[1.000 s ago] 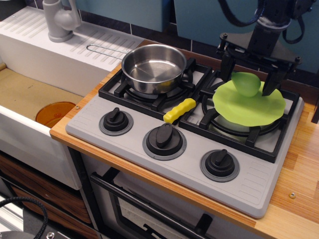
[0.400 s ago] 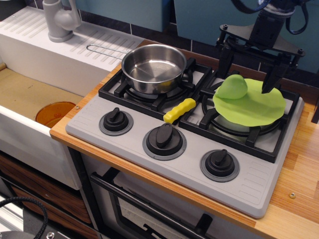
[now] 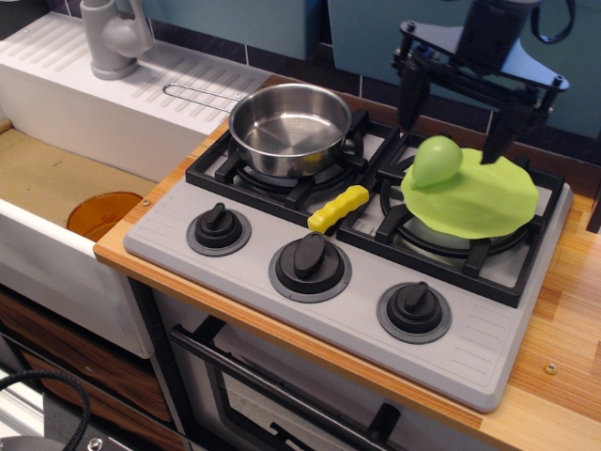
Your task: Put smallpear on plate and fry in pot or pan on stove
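Observation:
The light-green smallpear [image 3: 435, 162] rests on the left edge of the lime-green plate [image 3: 479, 197], which lies on the right burner of the grey stove [image 3: 357, 282]. My gripper [image 3: 453, 127] hangs open just above and behind the pear, empty, with one finger [image 3: 409, 99] at its left and the other [image 3: 500, 134] at its right. The yellow fry [image 3: 339, 209] lies on the stove between the two burners, in front of the steel pan [image 3: 289, 129]. The pan stands empty on the left burner.
Three black knobs [image 3: 310, 258] line the stove's front. A white sink unit with a grey faucet [image 3: 113, 38] is at the back left. An orange disc [image 3: 101, 214] lies in the basin at left. Wooden counter [image 3: 563, 357] runs along the right.
The gripper has let go of the pear, opened wider and risen. The pear has settled toward the plate's left edge.

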`<action>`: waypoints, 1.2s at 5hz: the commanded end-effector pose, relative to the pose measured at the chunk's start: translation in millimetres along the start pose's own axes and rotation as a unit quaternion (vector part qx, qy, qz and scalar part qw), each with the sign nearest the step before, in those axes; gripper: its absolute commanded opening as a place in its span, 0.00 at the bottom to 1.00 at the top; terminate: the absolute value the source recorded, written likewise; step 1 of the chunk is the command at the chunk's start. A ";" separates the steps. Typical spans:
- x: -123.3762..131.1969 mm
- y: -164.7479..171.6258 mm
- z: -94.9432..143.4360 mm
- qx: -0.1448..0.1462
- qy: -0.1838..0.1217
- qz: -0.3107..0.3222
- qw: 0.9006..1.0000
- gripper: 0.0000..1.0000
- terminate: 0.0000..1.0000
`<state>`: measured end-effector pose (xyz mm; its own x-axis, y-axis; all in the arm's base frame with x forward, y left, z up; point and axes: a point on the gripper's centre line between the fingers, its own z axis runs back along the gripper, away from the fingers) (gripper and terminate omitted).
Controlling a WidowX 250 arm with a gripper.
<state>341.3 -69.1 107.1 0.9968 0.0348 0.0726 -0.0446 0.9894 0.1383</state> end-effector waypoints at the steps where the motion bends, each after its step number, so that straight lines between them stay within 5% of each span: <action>1: 7.0 3.9 23.0 -0.011 -0.035 0.006 0.999 1.00 0.00; 3: 7.0 3.9 23.0 -0.011 -0.035 0.006 0.999 1.00 0.00; 6: -1.0 35.6 5.4 -0.010 -0.079 -0.055 0.995 1.00 0.00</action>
<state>331.8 -33.9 92.6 0.9856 -0.0954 0.1397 0.0754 0.9870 0.1420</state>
